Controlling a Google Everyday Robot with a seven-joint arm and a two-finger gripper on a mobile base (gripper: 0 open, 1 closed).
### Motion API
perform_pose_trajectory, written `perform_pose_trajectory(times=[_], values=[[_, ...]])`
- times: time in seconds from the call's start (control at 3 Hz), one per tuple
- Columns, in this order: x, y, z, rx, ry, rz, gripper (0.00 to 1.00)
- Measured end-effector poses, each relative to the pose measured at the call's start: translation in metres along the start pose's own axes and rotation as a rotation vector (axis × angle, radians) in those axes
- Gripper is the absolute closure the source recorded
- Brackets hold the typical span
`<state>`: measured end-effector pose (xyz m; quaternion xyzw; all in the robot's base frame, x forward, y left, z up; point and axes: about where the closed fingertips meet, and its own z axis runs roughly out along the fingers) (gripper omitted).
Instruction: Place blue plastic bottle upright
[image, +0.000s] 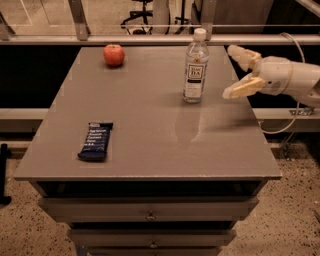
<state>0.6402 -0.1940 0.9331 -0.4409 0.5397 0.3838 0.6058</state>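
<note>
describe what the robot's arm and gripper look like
The gripper, open just right of the blue plastic bottle, has two tapered cream-yellow fingers on a rounded white wrist. The arm is smooth, white and tubular. A thin pale cable loops behind it.
</note>
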Motion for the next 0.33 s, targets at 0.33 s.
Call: perform_pose_trajectory(times=[0.33], values=[[-0.0025, -0.0109, -0.0417, 0.056, 0.127, -0.031, 0.0]])
